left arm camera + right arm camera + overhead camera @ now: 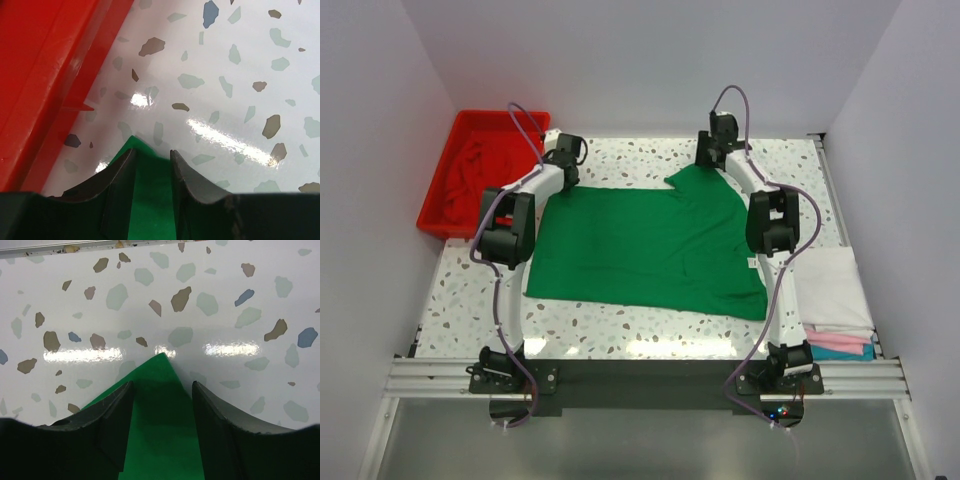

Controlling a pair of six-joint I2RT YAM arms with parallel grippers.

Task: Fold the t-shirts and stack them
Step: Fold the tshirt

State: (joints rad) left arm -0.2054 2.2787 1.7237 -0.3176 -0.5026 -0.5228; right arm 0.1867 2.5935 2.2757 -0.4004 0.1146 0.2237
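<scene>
Green shirt (640,245) spread flat, mid-table (630,160), on the speckled top, with one sleeve pointing to the far side. Left gripper (566,180) stands at the shirt's far left corner. In the left wrist view its fingers (152,152) are narrowly parted, one on each side of the green corner (150,200), not pinching it. Right gripper (706,160) stands at the far right sleeve tip. In the right wrist view its fingers (162,385) are set wider apart, with the green point (160,415) lying flat between them. Tray (430,225), red plastic, at the far left, holds a red shirt (480,165). At the near right lies a stack: white shirt (830,285) above pink shirt (835,340) and teal shirt (845,352).
</scene>
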